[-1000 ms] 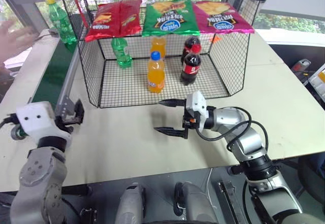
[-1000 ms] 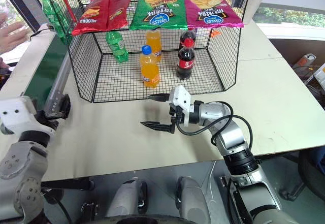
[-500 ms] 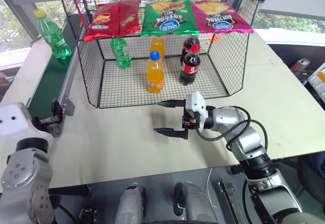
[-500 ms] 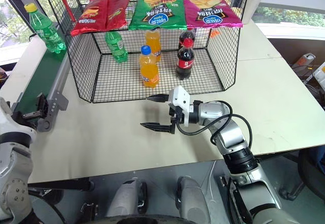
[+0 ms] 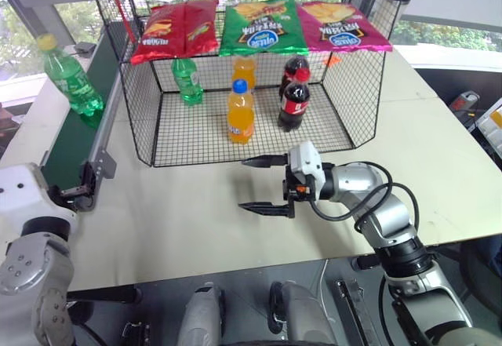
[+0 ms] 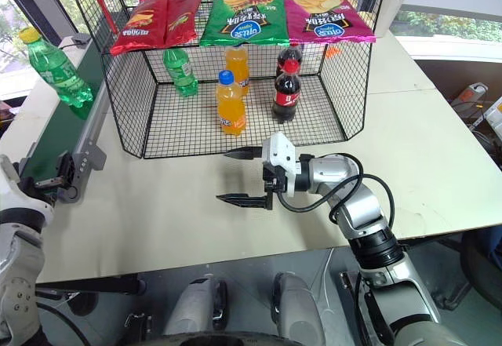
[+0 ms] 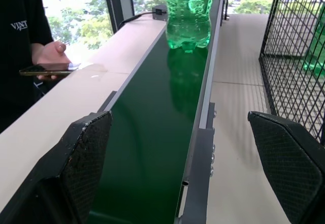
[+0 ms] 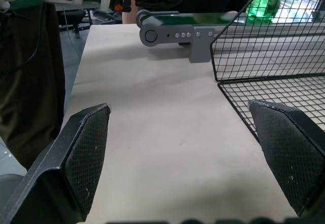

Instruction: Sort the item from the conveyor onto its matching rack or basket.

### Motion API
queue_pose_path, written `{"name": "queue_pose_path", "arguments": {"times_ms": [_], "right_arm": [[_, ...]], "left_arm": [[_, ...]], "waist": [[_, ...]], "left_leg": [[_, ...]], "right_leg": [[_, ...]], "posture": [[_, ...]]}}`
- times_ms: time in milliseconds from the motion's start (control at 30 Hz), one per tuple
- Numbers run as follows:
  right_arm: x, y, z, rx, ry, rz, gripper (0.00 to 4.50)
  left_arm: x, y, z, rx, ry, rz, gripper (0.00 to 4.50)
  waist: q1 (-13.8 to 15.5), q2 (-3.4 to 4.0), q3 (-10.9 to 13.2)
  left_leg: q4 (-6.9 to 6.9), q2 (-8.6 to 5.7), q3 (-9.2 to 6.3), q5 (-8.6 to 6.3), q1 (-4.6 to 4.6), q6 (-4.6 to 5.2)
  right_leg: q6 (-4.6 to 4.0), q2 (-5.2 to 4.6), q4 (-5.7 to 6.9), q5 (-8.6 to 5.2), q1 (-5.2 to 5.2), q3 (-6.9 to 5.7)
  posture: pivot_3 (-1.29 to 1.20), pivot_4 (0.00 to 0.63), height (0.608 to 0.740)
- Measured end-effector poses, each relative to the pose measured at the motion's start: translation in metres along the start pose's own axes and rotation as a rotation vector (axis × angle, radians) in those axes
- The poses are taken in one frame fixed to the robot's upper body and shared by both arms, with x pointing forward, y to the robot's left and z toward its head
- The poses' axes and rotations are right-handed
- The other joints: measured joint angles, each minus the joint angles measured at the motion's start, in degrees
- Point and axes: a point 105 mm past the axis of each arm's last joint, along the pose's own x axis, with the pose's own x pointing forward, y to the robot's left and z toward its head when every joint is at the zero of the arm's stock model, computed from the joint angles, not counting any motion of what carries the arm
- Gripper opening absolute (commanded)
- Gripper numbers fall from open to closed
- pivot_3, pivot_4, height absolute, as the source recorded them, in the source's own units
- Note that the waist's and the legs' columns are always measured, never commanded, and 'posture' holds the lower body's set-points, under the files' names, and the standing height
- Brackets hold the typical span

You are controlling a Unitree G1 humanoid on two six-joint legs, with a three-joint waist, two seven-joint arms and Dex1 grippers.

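Bottle (image 5: 69, 83) stands upright on belt (image 5: 74, 134), beside cage (image 5: 251, 126). You've both grippers wide open, empty: L (image 5: 73, 191) at belt end, R (image 5: 263, 183) over table (image 5: 196, 220) before cage w/ sodas, chips.

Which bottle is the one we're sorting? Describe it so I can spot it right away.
Find the long dark-green conveyor along the left wall of the black wire cage. The green soda bottle stands upright on that belt, outside the cage. Its yellow cap and place on the belt set it apart from the green bottle inside the cage.
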Motion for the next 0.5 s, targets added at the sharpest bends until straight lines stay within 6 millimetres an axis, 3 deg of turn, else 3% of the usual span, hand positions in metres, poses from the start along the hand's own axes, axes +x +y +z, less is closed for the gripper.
{"name": "queue_pose_path", "arguments": {"times_ms": [500], "right_arm": [[-0.0005,-0.0014,-0.0034,-0.015,0.025,-0.001,4.50]], "left_arm": [[0.0080,0.0057,-0.0032,0.044,0.028,-0.022,4.45]], "waist": [[0.0,0.00,0.0]], "left_leg": [[0.00,0.00,0.01,0.00,0.00,0.00]], "right_leg": [[-0.01,-0.01,0.00,-0.01,-0.01,0.00]], "posture": [[0.00,0.150,0.740]]}}
